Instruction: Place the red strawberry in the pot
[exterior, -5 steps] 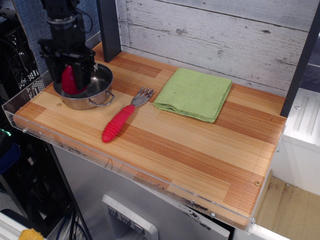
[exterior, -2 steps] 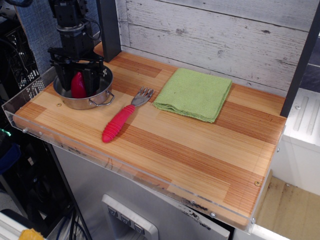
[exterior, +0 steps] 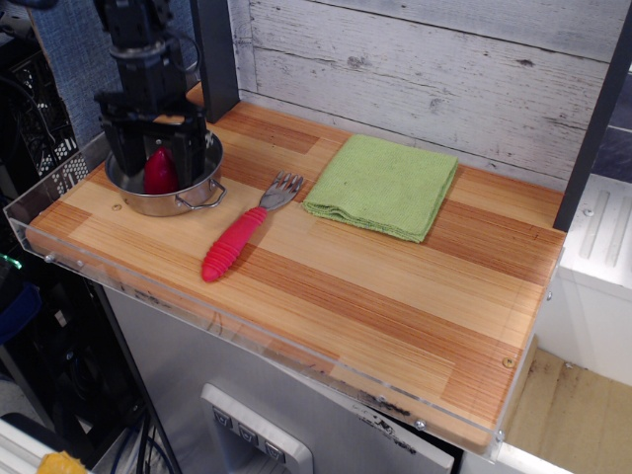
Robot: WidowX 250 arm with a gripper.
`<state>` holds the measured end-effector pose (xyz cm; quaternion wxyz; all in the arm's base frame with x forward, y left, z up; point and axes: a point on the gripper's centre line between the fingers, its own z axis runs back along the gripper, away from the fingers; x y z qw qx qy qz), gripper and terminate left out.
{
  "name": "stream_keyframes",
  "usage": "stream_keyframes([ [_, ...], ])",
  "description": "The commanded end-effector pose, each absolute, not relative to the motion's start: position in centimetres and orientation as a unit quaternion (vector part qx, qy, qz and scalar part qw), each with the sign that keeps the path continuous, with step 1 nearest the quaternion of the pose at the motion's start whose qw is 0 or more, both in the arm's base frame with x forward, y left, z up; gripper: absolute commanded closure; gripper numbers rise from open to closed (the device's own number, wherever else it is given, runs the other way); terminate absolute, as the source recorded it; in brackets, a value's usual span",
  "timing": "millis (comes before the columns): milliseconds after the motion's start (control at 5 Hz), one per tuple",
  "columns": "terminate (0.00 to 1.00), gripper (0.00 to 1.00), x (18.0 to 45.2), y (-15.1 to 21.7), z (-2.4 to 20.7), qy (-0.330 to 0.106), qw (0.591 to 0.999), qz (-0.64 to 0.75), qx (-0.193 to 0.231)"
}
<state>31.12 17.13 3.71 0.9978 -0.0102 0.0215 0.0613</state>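
My end effector (exterior: pixel 156 148) sits spread wide over the pot (exterior: pixel 197 184), the red strawberry (exterior: pixel 160 173) resting inside, directly below me between my fingers. Best lift straight up so neither finger clips strawberry or rim.

My arm hangs straight down at the far left, gripper (exterior: pixel 155 148) pointing down, its black fingers spread wide apart.
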Motion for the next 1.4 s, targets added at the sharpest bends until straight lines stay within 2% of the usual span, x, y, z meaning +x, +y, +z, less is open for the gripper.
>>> stream_keyframes([
  [0,0.0,0.0,29.5,16.0,12.8,-0.032,0.999,0.034,0.011],
  [200,0.0,0.0,27.9,14.8,15.5,-0.044,0.999,0.022,0.004],
  [400,0.0,0.0,27.5,12.9,17.0,-0.033,0.999,-0.001,0.008],
  [600,0.0,0.0,27.2,11.7,17.4,-0.032,0.999,-0.008,0.005],
  [800,0.0,0.0,27.3,11.0,17.5,-0.026,0.998,-0.041,0.028],
  [1000,0.0,0.0,27.3,11.0,17.5,-0.026,0.998,-0.041,0.028],
  [1200,1.0,0.0,27.3,11.0,17.5,-0.026,0.998,-0.041,0.028],
])
